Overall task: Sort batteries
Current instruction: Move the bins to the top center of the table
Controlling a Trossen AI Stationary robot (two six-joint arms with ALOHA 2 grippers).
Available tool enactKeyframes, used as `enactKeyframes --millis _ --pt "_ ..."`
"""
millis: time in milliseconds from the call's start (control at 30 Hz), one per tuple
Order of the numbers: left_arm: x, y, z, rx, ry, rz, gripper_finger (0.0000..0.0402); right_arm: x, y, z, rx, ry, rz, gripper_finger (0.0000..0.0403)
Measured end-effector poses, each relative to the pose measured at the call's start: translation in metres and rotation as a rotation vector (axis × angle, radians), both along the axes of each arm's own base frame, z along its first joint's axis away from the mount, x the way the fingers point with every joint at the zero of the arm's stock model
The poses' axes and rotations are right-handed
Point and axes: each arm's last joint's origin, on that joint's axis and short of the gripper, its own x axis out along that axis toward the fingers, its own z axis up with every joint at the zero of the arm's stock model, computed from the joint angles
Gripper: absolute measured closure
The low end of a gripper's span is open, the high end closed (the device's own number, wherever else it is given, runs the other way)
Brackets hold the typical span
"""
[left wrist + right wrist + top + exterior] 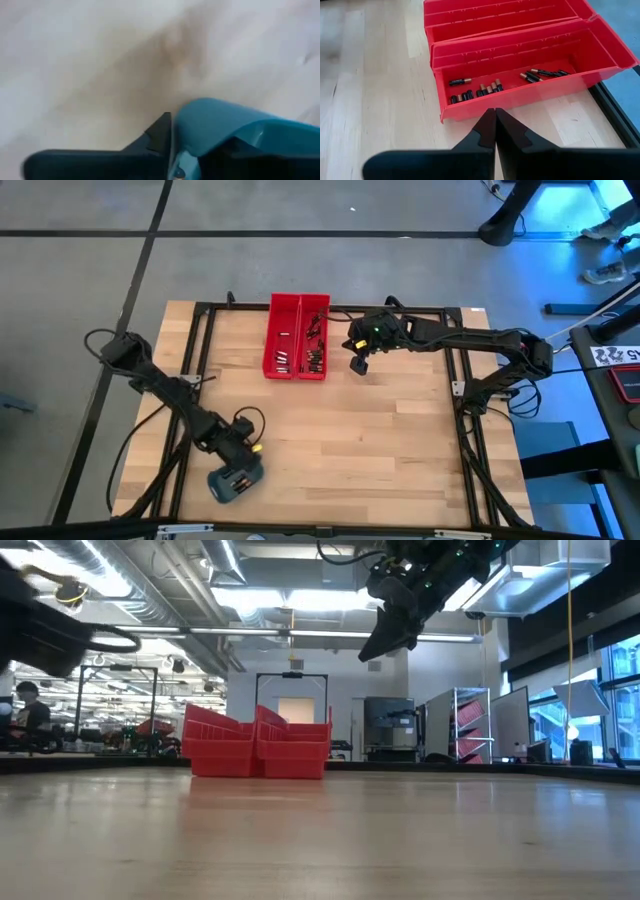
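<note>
The batteries [485, 90] are tiny round sticks, some dark with coppery ends, others silvery. Most of them lie loose in the two long red trays [297, 305] at the far side of the wooden surface [380, 440]. The right wrist view shows them scattered along the floor of the nearer tray, some side by side, some alone. A few more sit in the small blue tray [236, 480] at the near left corner.

I think each battery is hard and smooth — it will not bend or break, but it can roll or slip away. Each one is light, and far smaller than a claw. The best hold looks like across the middle of the round body, with one finger on each side, picking a battery that lies apart from the others.

The right claw [495, 131] hangs in the air just beside the red trays, on their right. Its fingers are pressed tight together with nothing between them.

The left claw [243, 448] is down low, right at the blue tray — its wrist view shows the tray's rounded blue edge very close. Its fingers are only a little open, with the tray's edge between them.
</note>
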Motion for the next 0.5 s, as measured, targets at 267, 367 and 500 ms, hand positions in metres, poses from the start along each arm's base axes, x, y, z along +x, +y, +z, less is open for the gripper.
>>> enactKeyframes --millis 267,367,500 --pt "0.023 0.033 0.0 0.016 -0.007 0.128 0.0395 -0.002 0.001 -0.002 0.006 0.029 0.002 0.0393" --pt "0.032 0.049 0.0 0.027 -0.014 0.161 0.0395 -0.004 0.001 -0.005 0.017 0.064 0.002 0.0393" --pt "0.042 0.076 0.0 0.056 -0.016 0.195 0.0398 -0.008 0.002 -0.009 0.035 0.124 0.003 0.0393"
